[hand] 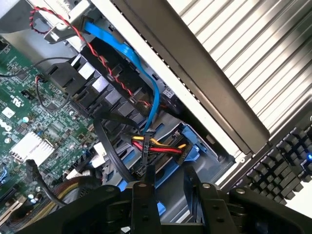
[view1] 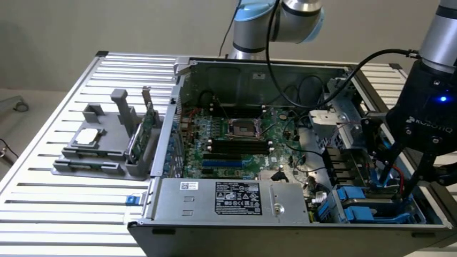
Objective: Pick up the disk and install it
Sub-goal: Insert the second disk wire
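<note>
The disk [hand: 169, 187] shows as a grey metal face with blue carrier plastic at its edges. It sits low in the drive bay at the case's front corner, on the exterior view's right. Its blue frame [view1: 367, 198] shows there among the bay's blue parts. My black gripper [view1: 402, 179] reaches down into that bay, with one finger [hand: 144, 195] on each side of the disk but not closed against it. A yellow, red and black power cable [hand: 158, 146] and a blue data cable [hand: 146, 73] run just past my fingertips.
The open computer case [view1: 179, 96] lies on a slatted metal table [view1: 64, 214]. Inside are the green motherboard [view1: 236, 134] and a silver power supply [view1: 228, 201]. A grey holder [view1: 96, 152] on the exterior view's left carries a square chip and an upright green card [view1: 146, 128].
</note>
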Controlling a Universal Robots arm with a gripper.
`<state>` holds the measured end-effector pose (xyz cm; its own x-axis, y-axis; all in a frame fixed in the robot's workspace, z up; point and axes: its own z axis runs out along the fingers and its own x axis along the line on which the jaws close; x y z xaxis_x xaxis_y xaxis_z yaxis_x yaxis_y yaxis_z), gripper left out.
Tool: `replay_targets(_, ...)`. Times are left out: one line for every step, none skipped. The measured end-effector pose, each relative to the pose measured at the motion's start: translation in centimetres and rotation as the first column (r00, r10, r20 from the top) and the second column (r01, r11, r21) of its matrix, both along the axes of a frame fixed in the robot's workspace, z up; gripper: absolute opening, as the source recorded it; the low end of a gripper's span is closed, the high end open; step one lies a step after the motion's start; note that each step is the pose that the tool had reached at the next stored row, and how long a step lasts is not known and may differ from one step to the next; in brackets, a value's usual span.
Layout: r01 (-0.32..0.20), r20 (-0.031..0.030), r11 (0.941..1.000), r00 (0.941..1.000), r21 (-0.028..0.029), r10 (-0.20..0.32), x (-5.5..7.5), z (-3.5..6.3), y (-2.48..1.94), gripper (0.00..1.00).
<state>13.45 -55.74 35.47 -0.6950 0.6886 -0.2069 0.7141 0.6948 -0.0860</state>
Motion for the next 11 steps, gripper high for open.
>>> replay_targets(0.006,0.0000,1.0000,1.0000,0.0001,-0.006,0.00,-0.04,-0.05,0.37)
replay_targets(0.013,0.0000,0.9999,0.9999,0.0002,-0.013,0.01,-0.10,-0.09,0.37)
replay_targets(0.019,0.0000,0.9998,0.9998,0.0002,-0.019,0.01,-0.16,-0.13,0.37)
replay_targets(0.025,0.0000,0.9997,0.9997,0.0001,-0.025,0.02,-0.22,-0.18,0.37)
replay_targets(0.030,0.0000,0.9996,0.9996,0.0000,-0.030,0.03,-0.27,-0.22,0.37)
replay_targets(0.034,0.0000,0.9994,0.9994,-0.0001,-0.034,0.06,-0.31,-0.26,0.37)
replay_targets(0.037,0.0000,0.9993,0.9993,-0.0002,-0.037,0.10,-0.35,-0.30,0.37)
replay_targets(0.040,0.0000,0.9992,0.9992,-0.0001,-0.040,0.15,-0.39,-0.34,0.37)
replay_targets(0.043,0.0000,0.9991,0.9991,0.0000,-0.043,0.22,-0.43,-0.37,0.37)
replay_targets(0.045,0.0000,0.9990,0.9990,-0.0001,-0.045,0.29,-0.47,-0.40,0.37)
replay_targets(0.047,0.0000,0.9989,0.9989,0.0001,-0.047,0.37,-0.52,-0.43,0.37)
